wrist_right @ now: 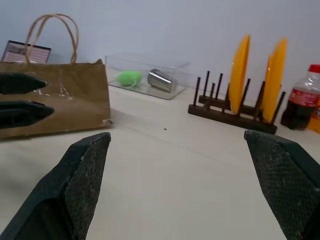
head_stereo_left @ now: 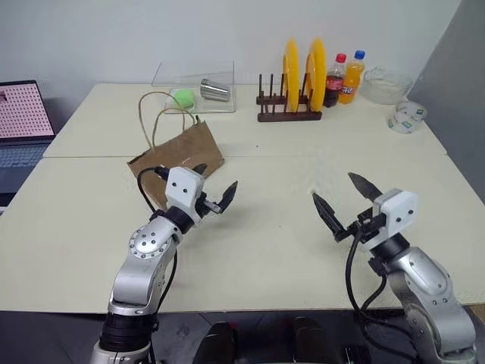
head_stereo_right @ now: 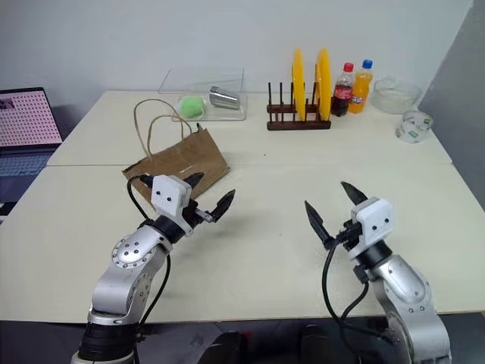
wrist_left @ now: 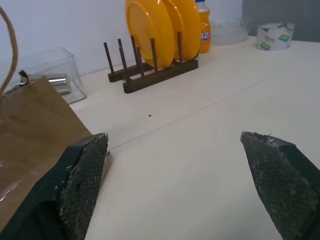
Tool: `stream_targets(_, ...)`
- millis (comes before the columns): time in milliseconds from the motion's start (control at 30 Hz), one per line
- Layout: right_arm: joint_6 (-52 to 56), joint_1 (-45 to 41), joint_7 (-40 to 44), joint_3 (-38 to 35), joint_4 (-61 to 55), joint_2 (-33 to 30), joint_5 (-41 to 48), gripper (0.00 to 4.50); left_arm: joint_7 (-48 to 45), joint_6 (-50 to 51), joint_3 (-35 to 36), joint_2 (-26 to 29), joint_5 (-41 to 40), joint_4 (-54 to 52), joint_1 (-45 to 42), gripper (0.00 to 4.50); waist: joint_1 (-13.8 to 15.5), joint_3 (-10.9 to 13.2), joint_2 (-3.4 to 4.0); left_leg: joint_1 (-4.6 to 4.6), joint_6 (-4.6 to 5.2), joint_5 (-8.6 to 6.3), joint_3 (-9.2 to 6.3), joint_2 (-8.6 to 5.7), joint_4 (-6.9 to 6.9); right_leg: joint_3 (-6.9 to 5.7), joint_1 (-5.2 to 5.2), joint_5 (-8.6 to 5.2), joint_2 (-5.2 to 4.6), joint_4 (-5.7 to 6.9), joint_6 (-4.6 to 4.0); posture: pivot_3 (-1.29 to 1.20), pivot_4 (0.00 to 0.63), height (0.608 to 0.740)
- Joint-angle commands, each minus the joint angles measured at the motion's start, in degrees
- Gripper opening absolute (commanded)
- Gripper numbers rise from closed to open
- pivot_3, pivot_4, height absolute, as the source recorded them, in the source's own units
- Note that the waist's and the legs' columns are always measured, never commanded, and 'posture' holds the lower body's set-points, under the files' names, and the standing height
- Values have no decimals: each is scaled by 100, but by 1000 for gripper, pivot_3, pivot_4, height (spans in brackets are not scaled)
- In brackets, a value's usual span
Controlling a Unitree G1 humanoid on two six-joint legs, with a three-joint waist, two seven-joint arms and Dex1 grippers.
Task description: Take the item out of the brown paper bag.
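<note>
Black fingers are standing spread wide on both arms, nothing between them. Nearest, the right gripper [head_stereo_left: 347,199] is hovering over bare tabletop, well apart from the work. The left gripper [head_stereo_left: 214,186] is sitting just beside the brown paper bag [head_stereo_left: 182,155], its near finger overlapping the bag's lower edge, so the left arm is plainly the closer one. Standing upright on the table [head_stereo_left: 288,250], the bag is running its long axis from near left to far right behind the left gripper, cord handles [head_stereo_left: 155,114] looping above the top edge where the mouth is presumably opening. No item is showing; I am judging it is sitting inside. Farther back, a plate rack [head_stereo_left: 292,95] is standing.
</note>
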Motion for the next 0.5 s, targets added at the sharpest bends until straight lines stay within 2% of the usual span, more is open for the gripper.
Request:
stream_targets(33,-23,-234,195,53,-153,-63,166,4500,179,-32,121,-15,46,-419,89,4487,0,0,0,-2,0,0,-1,0,0,-1,0,0,0,-1,0,0,150,740)
stream_targets(267,428,-1215,1004,33,5,-391,1225,4500,679,183,727,-132,-138,-1385,660,4487,-4,3,-1,-1,0,0,0,2,-3,-1,-1,0,0,-2,0,0,150,740)
stream_targets(367,572,-1661,1254,84,202,-510,1442,4500,440,292,1164,119,-475,-1512,839,4487,1,3,-3,-1,0,0,1,2,-4,-1,-1,1,0,-4,-1,0,150,740)
stream_targets(500,769,-2080,1760,290,345,-747,1704,4500,13,733,1866,717,-1190,-1033,436,4487,3,6,-1,-1,0,0,-3,2,-4,-7,-1,0,1,-2,-1,0,150,740)
